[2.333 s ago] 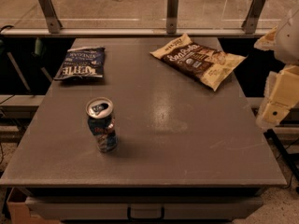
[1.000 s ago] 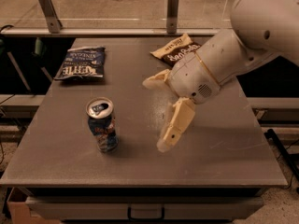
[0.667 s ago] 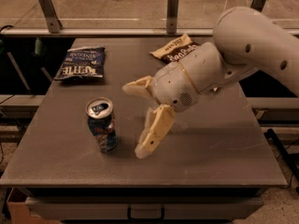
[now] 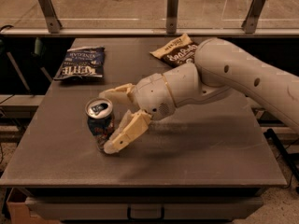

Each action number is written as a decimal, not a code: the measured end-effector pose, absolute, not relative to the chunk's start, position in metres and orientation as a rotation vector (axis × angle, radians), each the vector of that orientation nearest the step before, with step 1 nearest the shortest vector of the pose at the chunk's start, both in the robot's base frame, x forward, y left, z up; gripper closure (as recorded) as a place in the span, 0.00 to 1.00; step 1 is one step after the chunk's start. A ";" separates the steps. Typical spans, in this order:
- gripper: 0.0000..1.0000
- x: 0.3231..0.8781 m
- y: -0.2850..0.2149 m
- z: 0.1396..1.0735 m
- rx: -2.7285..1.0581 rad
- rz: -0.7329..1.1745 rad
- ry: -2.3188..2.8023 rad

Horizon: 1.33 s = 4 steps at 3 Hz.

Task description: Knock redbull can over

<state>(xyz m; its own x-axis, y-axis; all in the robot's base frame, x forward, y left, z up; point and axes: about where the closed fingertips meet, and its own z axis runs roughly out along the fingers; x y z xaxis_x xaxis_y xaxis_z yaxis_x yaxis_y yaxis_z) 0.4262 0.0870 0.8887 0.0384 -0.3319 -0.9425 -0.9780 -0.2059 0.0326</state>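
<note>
Camera view: the only view; all findings below are taken from it.
Redbull can (image 4: 98, 121): upright on the left-front part of the bench (image 4: 210, 157), silver top with pull tab facing up, sides dented.
Pincer (image 4: 105, 121): starting to close, fingers spread wide, low over the bench and right up against the can.
Fingers: the far one ends just beyond the can's rim at about 1 o'clock; the near one slants down to the can's foot at about 4 o'clock and seems to touch it there (contact cannot be confirmed).
Key relation: the can lies at 9 o'clock from the pincer's wrist, in the mouth of the spread fingers.
Long axis: vertical for the can; the arm (image 4: 233, 78) comes in nearly level from 3 o'clock, so crosswise to it.
Nearer arm: one arm only, none to choose between.
Judged step: approach complete, grasp not yet made; the fingers, now closing around the can, should grip it.
Risk: pressure only at the foot may slide the can rather than grip it.
Bench surface: flat, grey, dull sheen, bare around the can.
Room: free bench toward 9 and 6 o'clock, though the left edge is near.
Other items: dark-blue snack bag (image 4: 80, 63) at 12 o'clock from the can, well apart; cream-and-brown snack bag (image 4: 175, 50) at 2 o'clock, partly behind the arm.
</note>
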 end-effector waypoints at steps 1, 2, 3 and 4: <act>0.41 0.433 0.096 0.886 -1.573 1.216 1.331; 0.64 0.451 0.089 0.897 -1.537 1.185 1.342; 0.87 0.484 0.047 0.925 -1.537 1.031 1.379; 1.00 0.512 -0.009 0.949 -1.609 0.798 1.447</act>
<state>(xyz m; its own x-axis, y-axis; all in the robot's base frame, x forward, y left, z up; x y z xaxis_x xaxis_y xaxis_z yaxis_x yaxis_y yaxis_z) 0.5120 -0.0092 0.9493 0.1423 -0.4747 -0.8686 -0.9879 -0.0131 -0.1547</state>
